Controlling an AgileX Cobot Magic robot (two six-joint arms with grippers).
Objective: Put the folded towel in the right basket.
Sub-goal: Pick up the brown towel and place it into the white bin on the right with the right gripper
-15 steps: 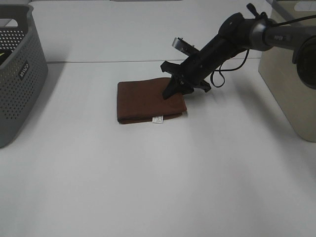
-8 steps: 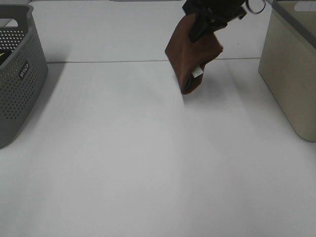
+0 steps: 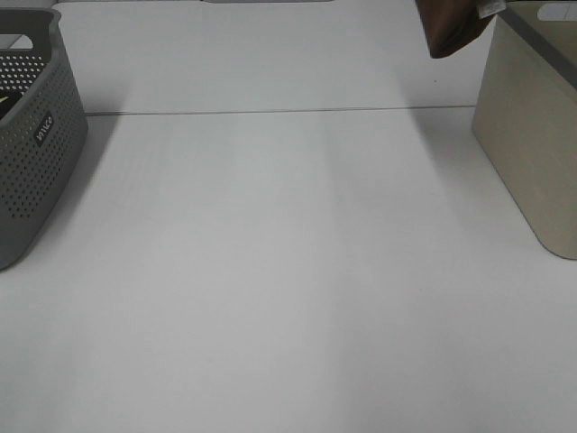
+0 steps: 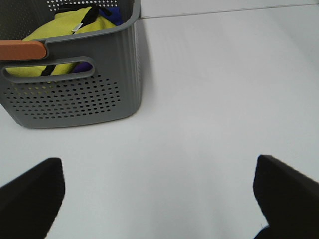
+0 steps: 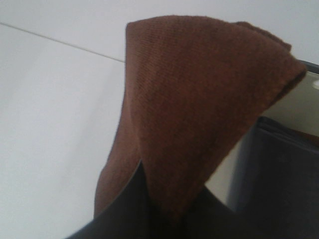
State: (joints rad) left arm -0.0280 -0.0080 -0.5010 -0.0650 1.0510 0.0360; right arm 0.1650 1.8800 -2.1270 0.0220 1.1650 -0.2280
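Observation:
The folded brown towel [image 3: 453, 29] hangs in the air at the top right of the exterior high view, just left of the beige right basket's rim [image 3: 532, 41]. The right gripper itself is above the edge of that view. In the right wrist view the towel [image 5: 199, 109] fills the frame, pinched in my right gripper [image 5: 164, 211], with the basket [image 5: 299, 107] just beyond it. My left gripper [image 4: 159, 199] is open and empty over bare table, its dark fingertips [image 4: 30, 191] at the frame's lower corners.
A grey perforated basket [image 3: 36, 135] stands at the left table edge. In the left wrist view this basket [image 4: 75, 94] holds yellow and purple cloth. The white table [image 3: 288, 271] spans the middle.
My right gripper has lifted the towel off the table and carried it up and to the right, to beside the beige basket. The arm has left the exterior view.

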